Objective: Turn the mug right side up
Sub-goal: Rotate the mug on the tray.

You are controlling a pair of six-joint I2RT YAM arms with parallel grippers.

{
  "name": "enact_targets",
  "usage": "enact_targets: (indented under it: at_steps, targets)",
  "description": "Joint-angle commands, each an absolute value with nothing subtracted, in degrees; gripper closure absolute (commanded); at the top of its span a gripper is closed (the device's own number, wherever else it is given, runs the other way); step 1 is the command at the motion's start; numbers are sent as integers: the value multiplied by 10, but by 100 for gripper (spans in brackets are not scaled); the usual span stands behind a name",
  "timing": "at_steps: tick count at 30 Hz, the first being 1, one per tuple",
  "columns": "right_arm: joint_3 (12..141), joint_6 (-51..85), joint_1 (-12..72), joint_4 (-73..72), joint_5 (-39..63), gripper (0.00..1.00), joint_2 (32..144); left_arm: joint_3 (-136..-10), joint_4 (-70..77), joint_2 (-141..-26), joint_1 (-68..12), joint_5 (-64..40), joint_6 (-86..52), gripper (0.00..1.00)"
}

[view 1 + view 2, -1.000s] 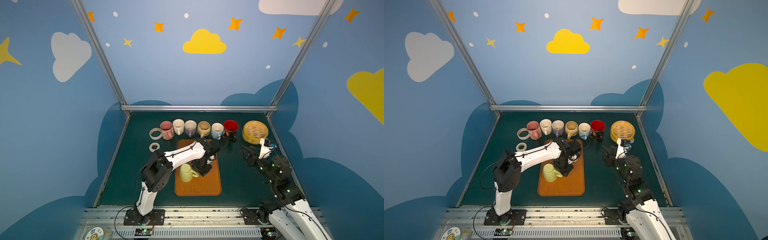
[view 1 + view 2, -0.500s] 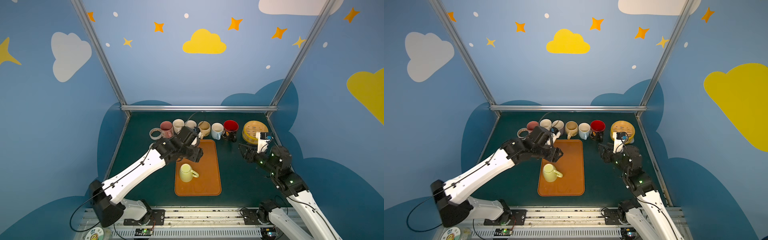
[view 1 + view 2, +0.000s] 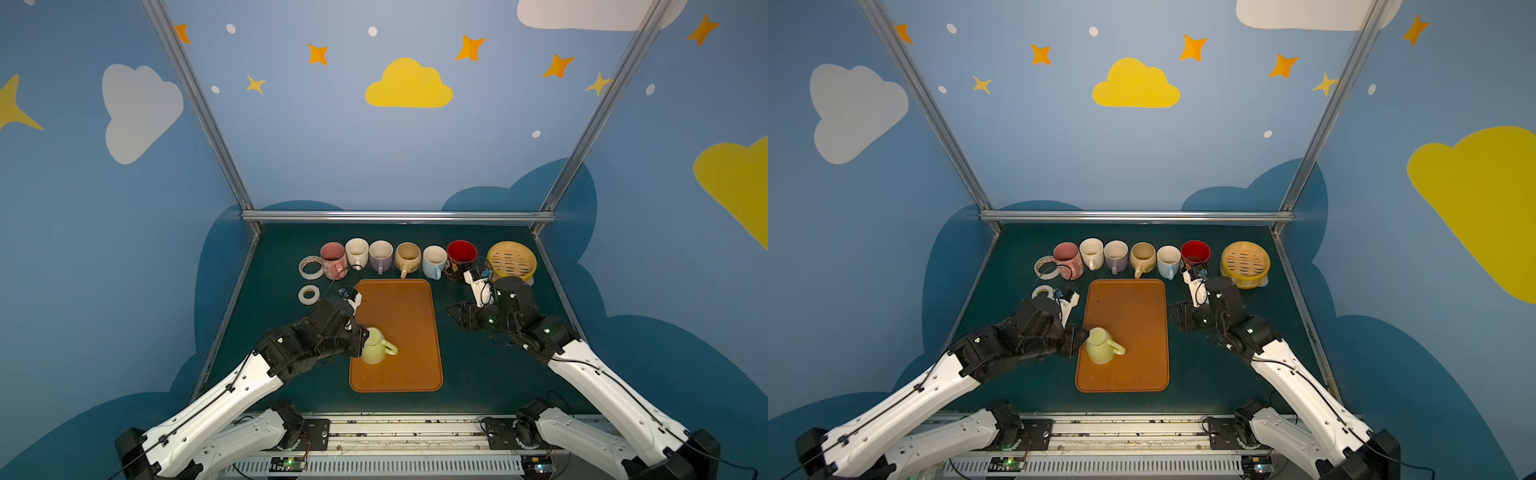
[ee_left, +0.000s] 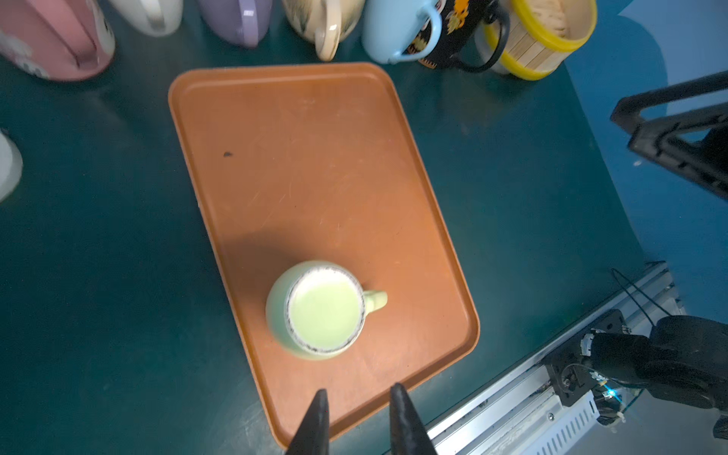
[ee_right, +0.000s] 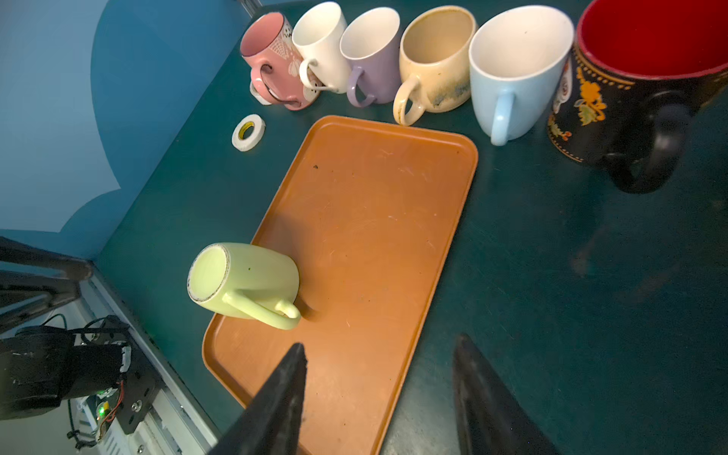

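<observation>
You were at the approach, with the grasp not yet made; the green mug (image 3: 376, 350) stood mouth-down on the orange tray (image 3: 409, 303), close to the tray's long edge on the left arm's side, its handle pointing toward the tray's middle; nothing had been turned. Your left hand (image 4: 358, 394) was just beside the mug, fingers a narrow gap apart with nothing between them; your right hand (image 5: 380, 342) hung over the bench (image 3: 478, 374) beside the tray's other long edge, fingers wide apart and empty.

By my judgement the next move called for you to spread the left fingers wider to take the mug's body, or else to close them on the handle; then to lift it clear of the tray, roll the wrist half a turn and set it down on its base; the gap as it stood looked too narrow to pass around the body.

In both top views the left hand seemed to lie against the mug's side, and contact could not be judged there; the left wrist view settled it, showing the tips short of the mug and the unglazed base ring facing up. The right wrist view alone showed the handle's full loop from the side; only the top views took in both arms together.
</observation>
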State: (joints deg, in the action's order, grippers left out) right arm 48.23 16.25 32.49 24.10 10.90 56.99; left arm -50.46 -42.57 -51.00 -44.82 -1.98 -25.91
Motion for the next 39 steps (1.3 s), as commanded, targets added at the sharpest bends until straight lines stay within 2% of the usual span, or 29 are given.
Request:
enact_targets:
  at_steps: [1,3,8,15,23,32,39]
  targets:
    - [506,152,342,225,100,49,610,-461,-425,-496,-461,-13,-324,77]
    - [513,150,350,212,109,59,645,-432,-409,-497,-476,-8,-350,79]
    - [527,160,373,159,152,100,738,-372,-344,-522,-498,0,-408,83]
    - [572,167,444,121,156,100,857,-324,-282,-555,-502,3,-437,85]
    - [608,180,487,102,162,100,956,-299,-221,-609,-489,19,-469,85]
    - [574,197,517,88,180,100,947,-299,-125,-684,-431,-18,-467,85]
    - [541,221,556,64,176,100,929,-330,-112,-735,-379,-32,-430,86]
